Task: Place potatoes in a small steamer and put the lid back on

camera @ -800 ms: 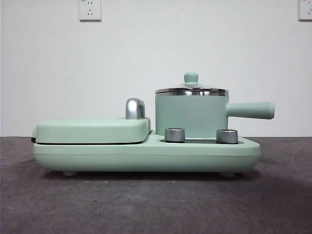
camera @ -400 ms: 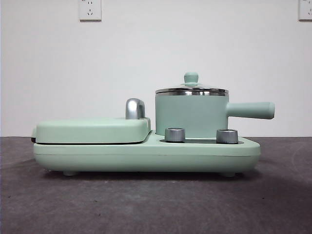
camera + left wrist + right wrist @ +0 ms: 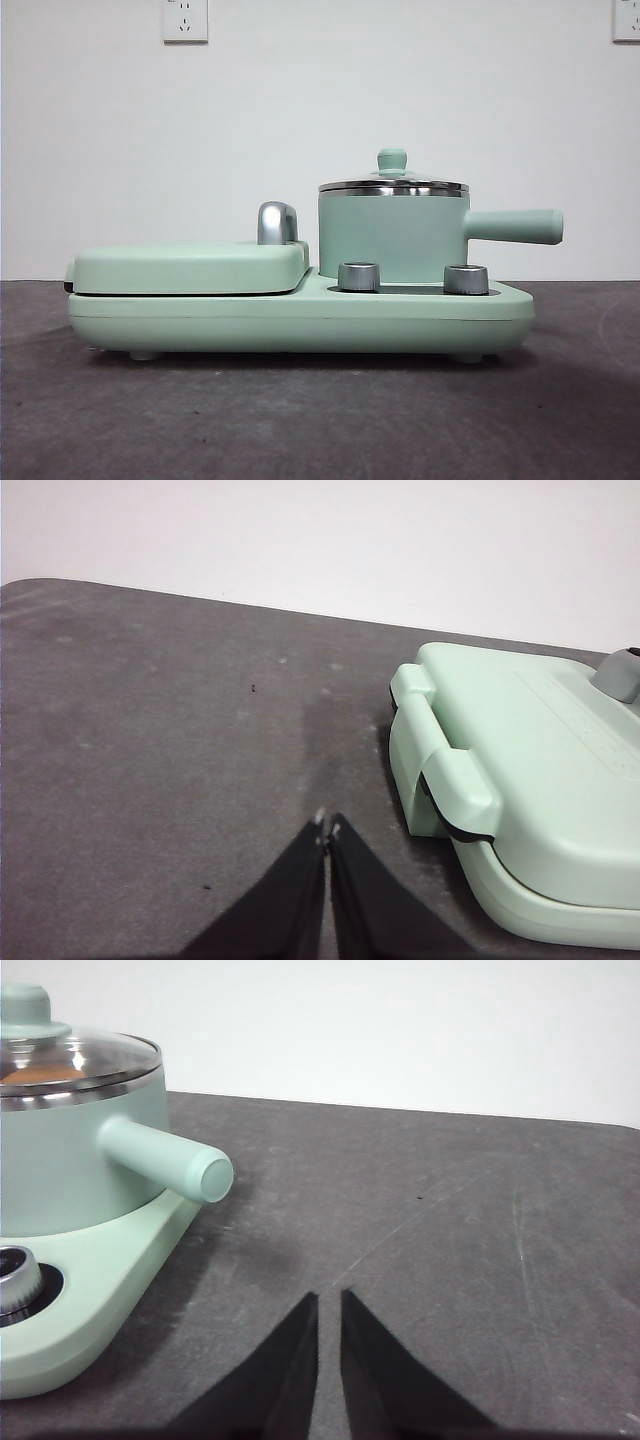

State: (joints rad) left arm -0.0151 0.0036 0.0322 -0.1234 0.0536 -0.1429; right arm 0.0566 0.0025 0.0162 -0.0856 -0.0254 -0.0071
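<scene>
Low front camera faces the cooker point(image 3: 300, 310); wrist cameras flank it.

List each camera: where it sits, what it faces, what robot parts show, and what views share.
Front view: low at table height, looking level at the small steamer with the lid on; no arm shows.
Left wrist view: on the left arm, facing the griddle; left gripper shows.
Right wrist view: on the right arm, facing the steamer's handle; right gripper shows.
Shared: front and right wrist views both show steamer and lid.
</scene>
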